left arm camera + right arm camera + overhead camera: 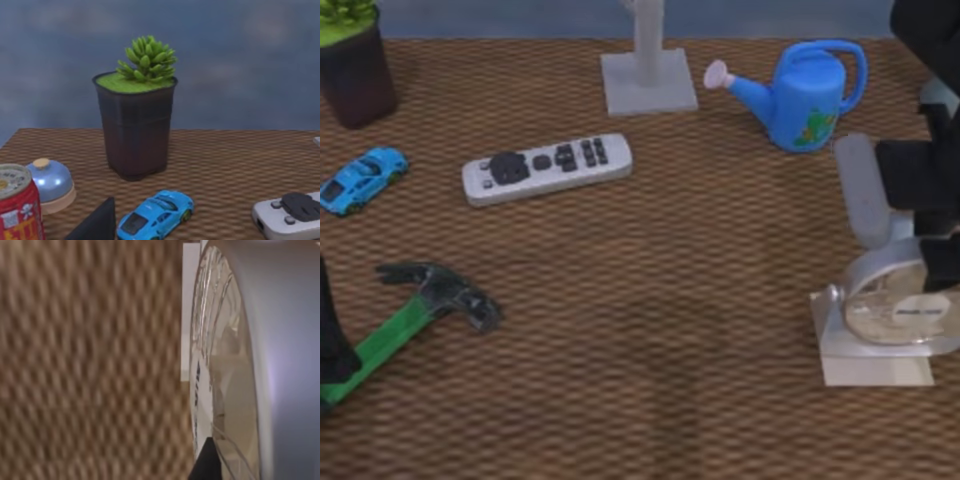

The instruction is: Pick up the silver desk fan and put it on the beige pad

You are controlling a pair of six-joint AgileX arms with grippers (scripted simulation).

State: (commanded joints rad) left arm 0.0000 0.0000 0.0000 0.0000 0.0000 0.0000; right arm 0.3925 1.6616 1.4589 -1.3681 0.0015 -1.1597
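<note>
Silver desk fan (898, 305) is held just above the beige pad (875, 368) at the table's right edge, so placement appears to be the step in hand; judged next is a clean release and a straight lift clear. Right gripper (942, 262) reaches down from above onto the fan, finger spread not discernible, while the left arm sits parked at the left edge.
</note>
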